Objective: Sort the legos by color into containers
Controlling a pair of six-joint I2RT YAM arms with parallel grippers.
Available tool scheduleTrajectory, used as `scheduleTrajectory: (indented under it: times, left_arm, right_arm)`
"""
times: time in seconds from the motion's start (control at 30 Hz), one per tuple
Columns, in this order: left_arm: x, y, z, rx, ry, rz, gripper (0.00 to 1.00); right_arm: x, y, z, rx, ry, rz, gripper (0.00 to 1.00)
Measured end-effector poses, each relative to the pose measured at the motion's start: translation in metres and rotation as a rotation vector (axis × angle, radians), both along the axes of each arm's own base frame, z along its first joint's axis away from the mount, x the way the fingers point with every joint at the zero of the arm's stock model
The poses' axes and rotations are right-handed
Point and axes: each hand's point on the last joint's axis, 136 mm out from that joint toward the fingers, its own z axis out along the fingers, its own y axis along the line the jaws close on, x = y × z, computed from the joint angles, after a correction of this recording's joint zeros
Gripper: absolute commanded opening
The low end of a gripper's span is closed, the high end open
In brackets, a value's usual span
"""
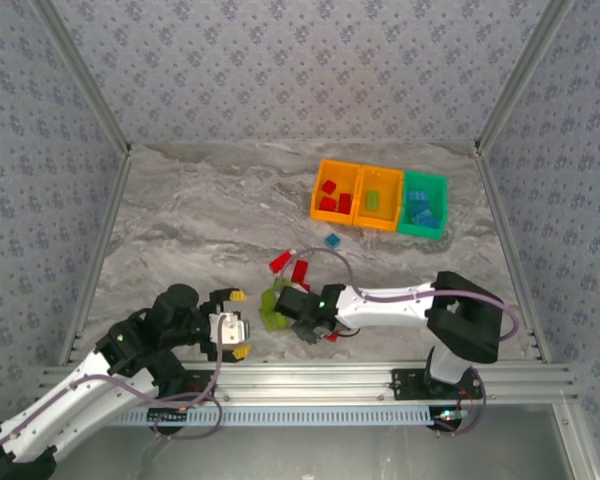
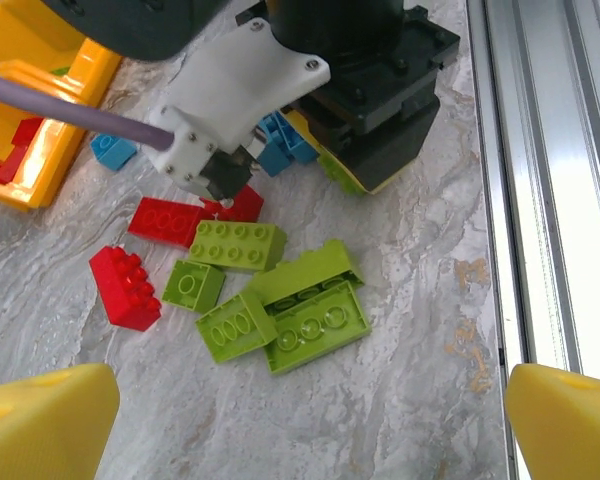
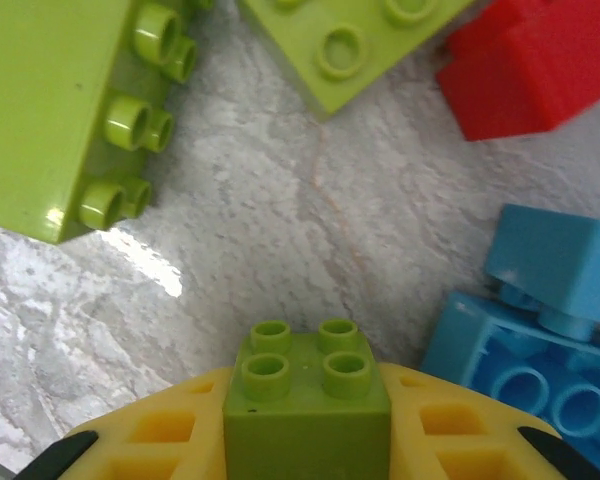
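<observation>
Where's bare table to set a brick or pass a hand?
Free: back-left table, left wall to bins; also in front of them, right of lone blue brick. Crowded: lego pile at front centre.

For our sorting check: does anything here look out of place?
One blue brick lies alone on the table just outside the bins, apart from the main pile. Otherwise normal: right gripper grips a green brick.

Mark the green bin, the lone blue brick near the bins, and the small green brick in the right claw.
green bin (image 1: 425,176): top external view, far rim.
lone blue brick (image 1: 332,240): top external view, top face.
small green brick (image 3: 305,430): right wrist view, side face.
</observation>
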Motion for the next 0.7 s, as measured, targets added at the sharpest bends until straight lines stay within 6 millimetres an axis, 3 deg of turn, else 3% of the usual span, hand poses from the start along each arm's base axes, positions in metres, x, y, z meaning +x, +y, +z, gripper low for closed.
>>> scheduleTrajectory:
  times: [0.17,0.27,0.4,0.53,0.7]
  left_arm:
    - [0.005,-0.006,0.002,-0.068,0.024,0.012,0.99]
    - [0.013,-0.011,0.008,-0.141,0.069,0.047,0.99]
    - [0.032,-0.018,0.016,-0.213,0.142,0.119,0.99]
    - [0.050,-0.027,0.033,-0.248,0.218,0.181,0.99]
    - [0.079,-0.046,0.069,-0.320,0.262,0.253,0.99]
  right_arm:
    - [0.020,-0.016,0.037,0.119,-0.059,-0.081,0.24]
    - [0.052,-0.033,0.074,0.258,-0.126,-0.196,0.24]
    - [0.114,-0.081,0.112,0.396,-0.223,-0.422,0.25]
    - [0.164,-0.136,0.113,0.393,-0.264,-0.613,0.25]
    - [0.225,-0.184,0.101,0.348,-0.256,-0.780,0.25]
